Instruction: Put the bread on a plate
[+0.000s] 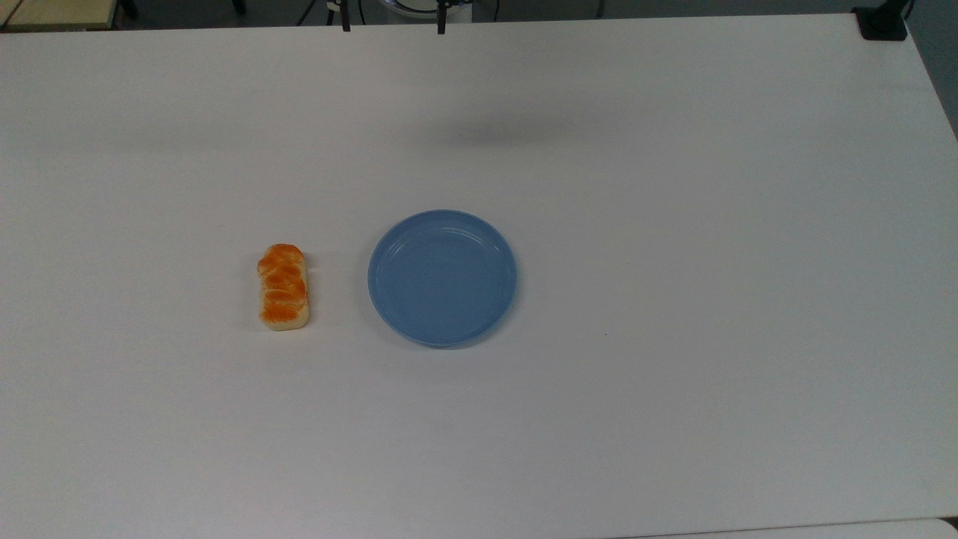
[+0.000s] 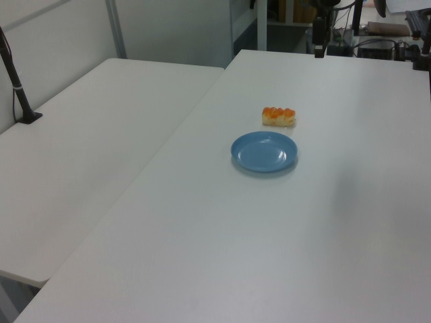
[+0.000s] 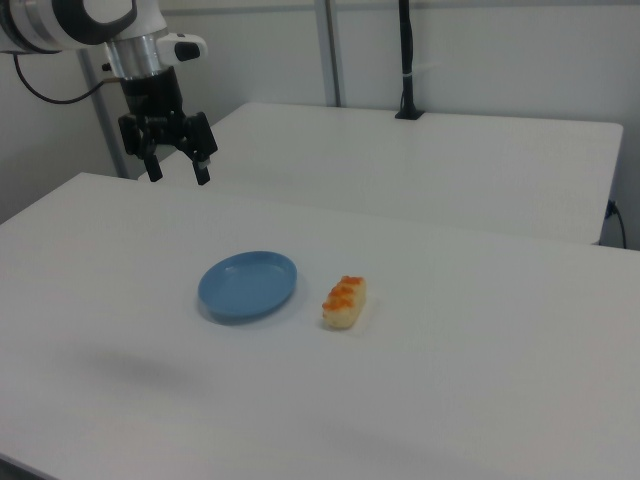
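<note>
In the right view, nearest the camera lies a wide stretch of bare white table (image 3: 420,400). Beyond it, toward the middle and well clear of every edge, the bread (image 3: 344,302) lies flat with its glossy orange braided top up and pale sides showing. Just beside it, on the right view's left, sits the blue plate (image 3: 247,285), with a narrow strip of table between them; nothing lies on the plate. In the top view the bread (image 1: 283,287) runs lengthwise near to far, at the top view's left of the plate (image 1: 441,278).

Farthest off, above the table's far left part in the right view, the hand (image 3: 177,170) hangs high with its two fingers spread wide and nothing between them, well apart from both things.

The loaf looks light and probably somewhat soft, with a lumpy, shiny crust that may slip. Closing across its short width at mid-length, on the flatter pale sides, seems the safest hold, with gentle pressure.
</note>
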Motion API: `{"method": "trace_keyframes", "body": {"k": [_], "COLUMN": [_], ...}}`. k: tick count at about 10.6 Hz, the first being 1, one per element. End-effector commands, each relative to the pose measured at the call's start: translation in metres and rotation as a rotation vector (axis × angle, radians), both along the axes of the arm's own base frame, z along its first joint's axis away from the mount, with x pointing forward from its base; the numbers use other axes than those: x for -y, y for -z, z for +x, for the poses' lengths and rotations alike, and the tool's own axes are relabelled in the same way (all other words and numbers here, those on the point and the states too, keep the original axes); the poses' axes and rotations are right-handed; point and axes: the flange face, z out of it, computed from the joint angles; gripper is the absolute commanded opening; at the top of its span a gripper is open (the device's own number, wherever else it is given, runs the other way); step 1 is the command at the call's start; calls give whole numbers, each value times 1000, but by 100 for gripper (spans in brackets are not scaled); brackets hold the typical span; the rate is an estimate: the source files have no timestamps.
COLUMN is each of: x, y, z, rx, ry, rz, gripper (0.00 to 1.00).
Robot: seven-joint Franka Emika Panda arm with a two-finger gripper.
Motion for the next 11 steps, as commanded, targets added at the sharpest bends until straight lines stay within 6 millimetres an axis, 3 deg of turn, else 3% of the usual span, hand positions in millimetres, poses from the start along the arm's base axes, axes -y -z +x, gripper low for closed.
{"method": "trace_keyframes", "body": {"k": [1,5,7,11], "x": [0,3,15,59], "y": [0,4,8,46], "z": [-6,-1,6,43], "rx": [-8,-7,6,60], "ry": [8,6,-37,-23], "rz": [13,10,13,2], "gripper": [100,100,100,100]}}
